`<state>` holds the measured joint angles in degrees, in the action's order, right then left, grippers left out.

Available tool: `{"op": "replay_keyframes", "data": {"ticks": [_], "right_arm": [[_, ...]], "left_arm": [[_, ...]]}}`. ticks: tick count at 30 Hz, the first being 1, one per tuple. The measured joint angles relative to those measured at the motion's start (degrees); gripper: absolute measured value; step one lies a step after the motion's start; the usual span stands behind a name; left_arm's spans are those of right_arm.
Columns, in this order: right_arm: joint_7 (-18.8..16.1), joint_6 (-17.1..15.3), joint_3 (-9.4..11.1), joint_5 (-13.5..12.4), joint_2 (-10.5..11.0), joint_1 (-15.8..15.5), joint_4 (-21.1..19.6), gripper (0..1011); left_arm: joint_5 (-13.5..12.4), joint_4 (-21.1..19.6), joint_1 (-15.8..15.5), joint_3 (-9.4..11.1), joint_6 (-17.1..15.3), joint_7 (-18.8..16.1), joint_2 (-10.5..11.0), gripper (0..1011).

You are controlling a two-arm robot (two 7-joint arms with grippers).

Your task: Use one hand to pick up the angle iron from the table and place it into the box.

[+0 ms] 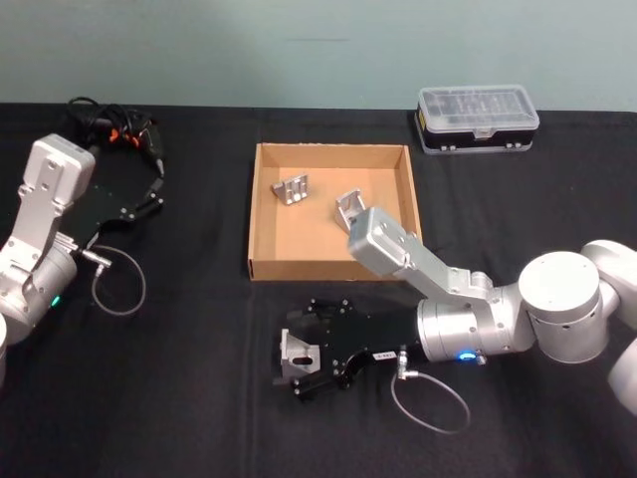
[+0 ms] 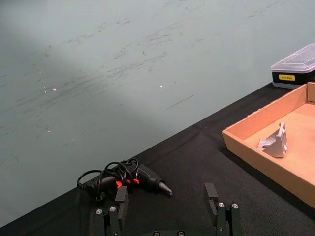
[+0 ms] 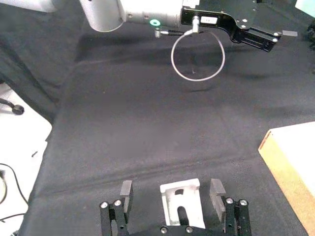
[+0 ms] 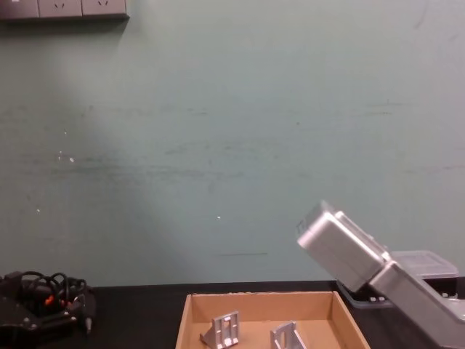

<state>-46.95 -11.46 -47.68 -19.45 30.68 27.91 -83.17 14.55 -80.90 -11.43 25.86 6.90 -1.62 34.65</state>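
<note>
Lying on the table (image 1: 199,398) near the box's (image 1: 328,269) front wall, the angle iron (image 1: 296,351) is sitting between the right gripper's (image 1: 299,357) spread fingers (image 3: 126,189), touching neither. The left gripper (image 1: 151,189) is resting near the table's left edge, its fingers apart.

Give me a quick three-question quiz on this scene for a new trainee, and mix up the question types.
1. True or false: the left gripper sits open at the left of the table, holding nothing.
2. How many angle irons already lie in the box?
3. The angle iron on the table is: A) between the open fingers of the right gripper; B) beside the left gripper; C) inside the box.

Key: 1 true. 2 two. 3 A.
</note>
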Motion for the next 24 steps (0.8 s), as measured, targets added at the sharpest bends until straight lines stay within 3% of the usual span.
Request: {"op": "replay_keyframes", "data": {"ticks": [10, 24], "right_arm": [[-0.1, -1.5, -1.1, -0.3, -2.5, 1.8, 3.4, 1003], [0.0, -2.3, -1.6, -0.3, -3.4, 2.5, 4.6, 1003]], "left_arm": [[0.0, 0.0, 0.0, 0.0, 0.0, 0.0, 0.0, 1000], [0.0, 0.0, 0.0, 0.0, 0.0, 0.0, 0.0, 1000]]}}
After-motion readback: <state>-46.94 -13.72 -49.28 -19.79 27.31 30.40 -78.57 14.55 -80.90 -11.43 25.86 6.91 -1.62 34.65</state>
